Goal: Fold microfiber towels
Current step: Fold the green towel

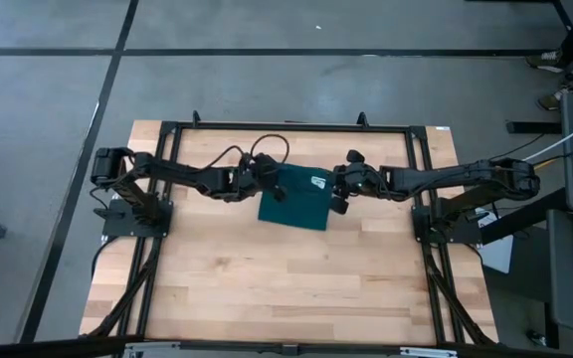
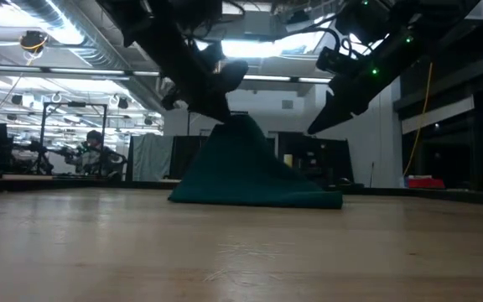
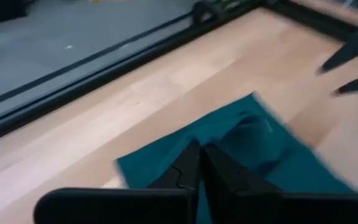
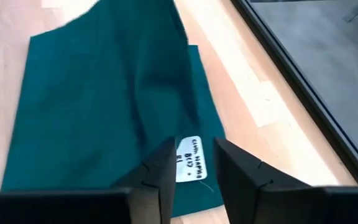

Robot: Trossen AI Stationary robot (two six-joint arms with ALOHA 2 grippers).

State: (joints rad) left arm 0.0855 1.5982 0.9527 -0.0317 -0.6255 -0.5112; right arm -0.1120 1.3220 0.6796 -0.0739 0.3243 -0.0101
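Observation:
One dark teal microfiber towel (image 1: pixel 296 207) lies near the middle of the wooden table (image 1: pixel 267 288), toward its far side. In the low view the towel (image 2: pixel 250 172) rises like a tent to a peak under my left gripper (image 2: pixel 225 109), which is shut on it, and its lower edge rests on the table. My right gripper (image 4: pixel 194 152) hangs part open well above the towel's right end (image 4: pixel 104 93). Its fingers stand on either side of the small white label (image 4: pixel 188 160) and touch nothing. My left gripper pinches the towel near its far left part (image 3: pixel 219 134) between its two shut fingers (image 3: pixel 191 165), slanting down from the table's left. The pinched part is lifted to a peak (image 2: pixel 240 122). From there the cloth slopes down slack, and its lower edge (image 2: pixel 258 200) lies on the table.
A black frame (image 1: pixel 286 126) runs along the table's far edge and down both sides. Cables (image 1: pixel 257 149) loop by the left arm. Bare wood stretches toward the near edge. A person (image 2: pixel 95 147) sits far off in the room behind.

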